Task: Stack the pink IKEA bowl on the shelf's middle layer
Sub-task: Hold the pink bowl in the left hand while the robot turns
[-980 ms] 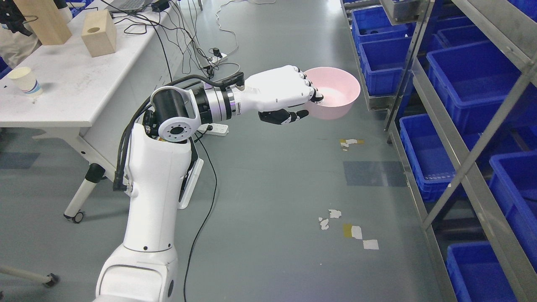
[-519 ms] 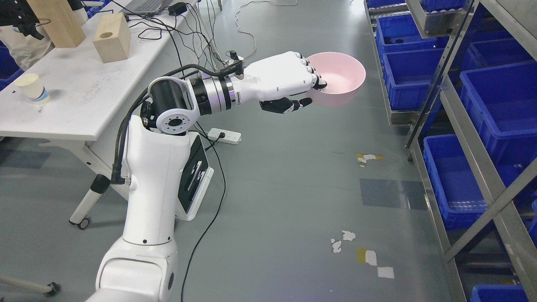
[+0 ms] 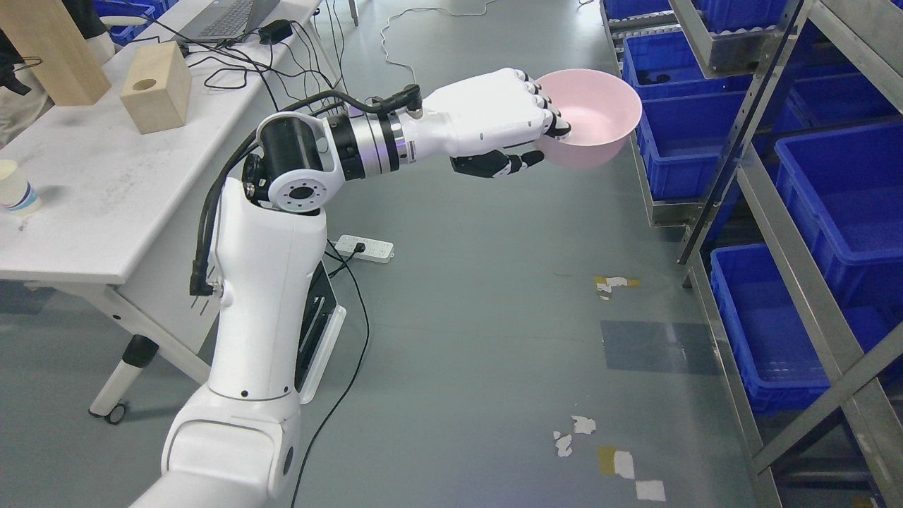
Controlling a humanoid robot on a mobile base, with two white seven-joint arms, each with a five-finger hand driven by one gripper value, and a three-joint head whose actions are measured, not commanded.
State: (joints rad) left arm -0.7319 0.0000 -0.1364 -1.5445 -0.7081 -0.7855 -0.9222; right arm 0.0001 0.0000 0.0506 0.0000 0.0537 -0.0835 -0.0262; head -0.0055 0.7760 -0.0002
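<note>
Pink bowl (image 3: 596, 116) | held in air above grey floor, upright (empty inside) | left hand (image 3: 504, 127): fingers clamped over near rim, thumb beneath | just beside metal shelf (image 3: 741, 120) with blue bins (image 3: 839, 183) | 1 arm shown

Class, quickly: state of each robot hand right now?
Left hand: closed on the rim of the pink bowl.
Right hand: not in view.

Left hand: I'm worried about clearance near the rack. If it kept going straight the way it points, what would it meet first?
Probably the blue bins on the shelf; the pink bowl held by the left hand would arrive first. Depth is unclear.
</note>
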